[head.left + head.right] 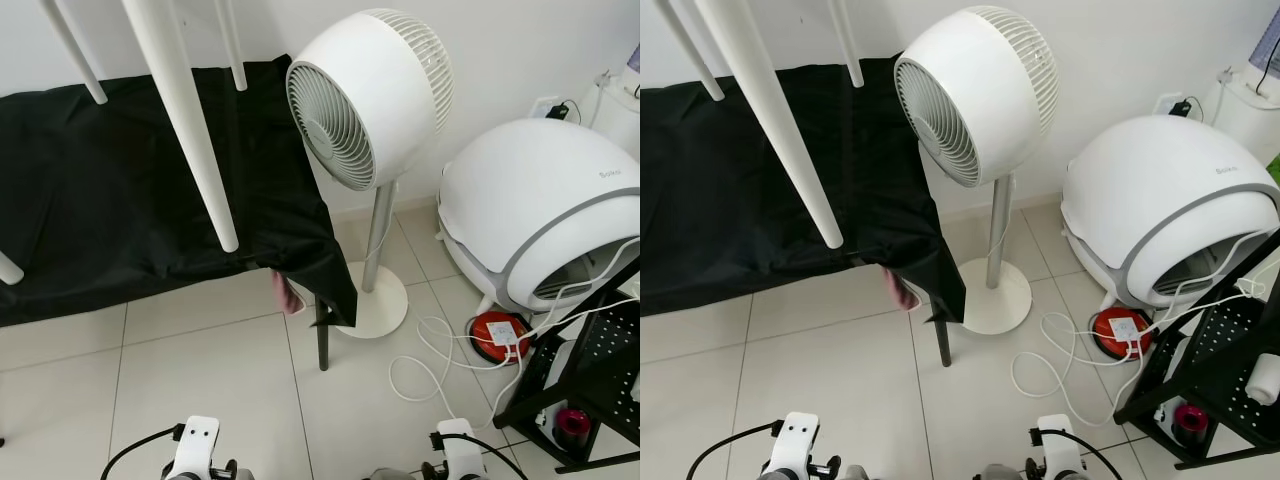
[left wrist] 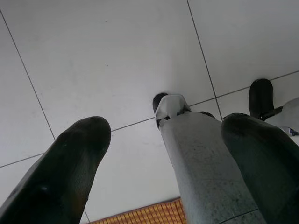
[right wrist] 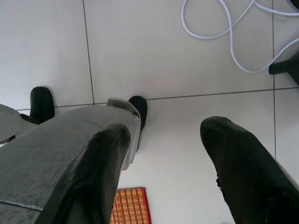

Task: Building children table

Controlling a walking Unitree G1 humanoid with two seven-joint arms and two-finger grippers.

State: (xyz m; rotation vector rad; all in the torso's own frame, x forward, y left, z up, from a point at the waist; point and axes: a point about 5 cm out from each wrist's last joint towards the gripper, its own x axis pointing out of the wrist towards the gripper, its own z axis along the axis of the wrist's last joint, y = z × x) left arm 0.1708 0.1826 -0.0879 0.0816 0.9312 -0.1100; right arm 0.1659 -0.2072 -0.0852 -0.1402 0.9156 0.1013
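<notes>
Both my tools, left tool [image 2: 163,158] and right tool [image 3: 173,158], hang spread wide over bare white floor tiles [image 1: 200,380]; ahead, four white tapered table legs [image 1: 190,130] rise off the black-draped bench [image 1: 120,200], beside one white pedestal fan [image 1: 365,100].

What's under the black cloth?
The black cloth drapes a low surface; one dark leg shows at its corner, and something pink sticks out below the hem. The surface itself is covered. White legs stand above.

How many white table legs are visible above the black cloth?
4. One long leg runs in front across the black cloth, one thin leg stands at upper left, one near the fan, and one tip shows at the left edge. Others may be hidden.
</notes>
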